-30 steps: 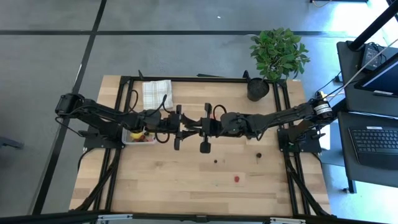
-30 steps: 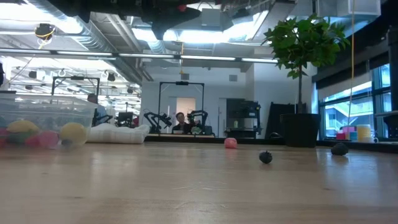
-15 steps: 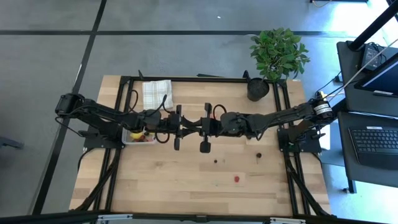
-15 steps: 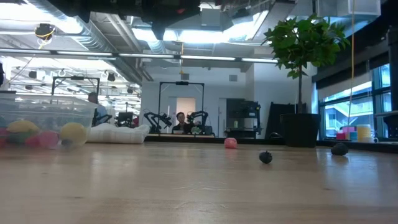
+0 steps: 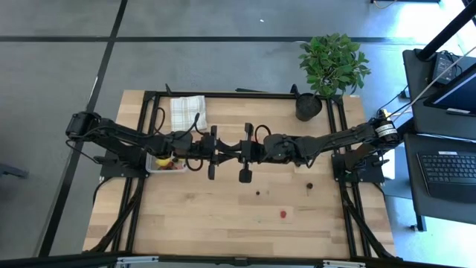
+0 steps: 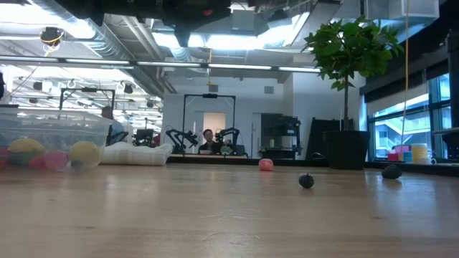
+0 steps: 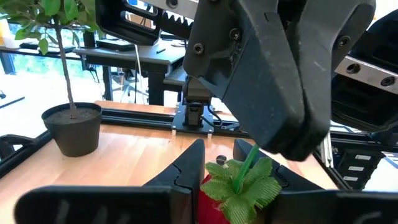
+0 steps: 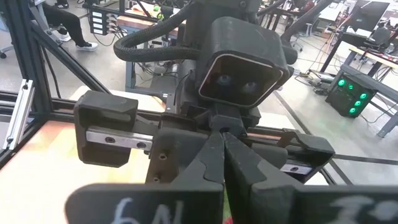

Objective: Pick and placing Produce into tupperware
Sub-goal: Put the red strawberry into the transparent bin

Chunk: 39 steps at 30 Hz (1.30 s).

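Our left pincer was clamped on a small red strawberry-like piece with a frilly green leaf cap, its two dark fingers pressing the fruit from either side. Our right pincer faced it nose to nose at mid-table, fingers pressed together on the fruit's green stem. In the high view the two met just right of the table's centre-left, the left pincer and the right pincer almost touching.

The small clear rectangular plastic container with rounded corners lay just left of the left pincer, partly under that arm's wrist, with yellow and red pieces already inside. So the held strawberry had to travel leftward, back along the left arm's own line, and the left arm was by far the nearer. The container's long axis appeared to run left to right.

Loose on the light wooden table remained a red piece and two small dark cherry-like pieces, all towards the right and near side.

The left arm hid much of the container, so we could not count its contents.
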### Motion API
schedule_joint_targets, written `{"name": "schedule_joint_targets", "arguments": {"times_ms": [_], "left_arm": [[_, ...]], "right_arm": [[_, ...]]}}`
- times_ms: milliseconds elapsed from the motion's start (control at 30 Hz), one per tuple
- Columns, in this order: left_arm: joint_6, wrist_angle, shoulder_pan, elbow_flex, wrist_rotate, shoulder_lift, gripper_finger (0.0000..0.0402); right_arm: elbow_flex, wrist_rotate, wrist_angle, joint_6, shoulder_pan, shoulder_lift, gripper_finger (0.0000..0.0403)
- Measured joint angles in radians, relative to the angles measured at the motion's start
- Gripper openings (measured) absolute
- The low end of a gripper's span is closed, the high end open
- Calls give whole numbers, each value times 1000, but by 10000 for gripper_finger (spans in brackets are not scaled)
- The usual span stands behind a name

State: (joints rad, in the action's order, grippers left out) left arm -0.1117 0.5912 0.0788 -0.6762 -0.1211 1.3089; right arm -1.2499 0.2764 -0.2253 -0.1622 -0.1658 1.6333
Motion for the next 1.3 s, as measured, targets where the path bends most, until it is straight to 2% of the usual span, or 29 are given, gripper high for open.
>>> {"name": "schedule_joint_targets", "arguments": {"times_ms": [233,567,733,900,1067,1300], "left_arm": [[-12,-1,0,0,0,-19,69],[-15,-245,-13,-1,-37,-186,69],[-65,-441,-37,-1,-37,-282,69],[-152,-708,-53,-1,-35,-376,69],[-273,-991,-54,-1,-35,-438,70],[-501,-1359,-54,0,-34,-446,69]], "right_arm": [[0,0,-1,12,0,0,31],[2,-16,40,79,-22,-23,100],[1,-16,52,119,-22,-42,150],[1,-18,209,229,-6,-42,183],[1,-15,348,330,25,-42,190],[1,-16,355,344,46,-42,180]]}}
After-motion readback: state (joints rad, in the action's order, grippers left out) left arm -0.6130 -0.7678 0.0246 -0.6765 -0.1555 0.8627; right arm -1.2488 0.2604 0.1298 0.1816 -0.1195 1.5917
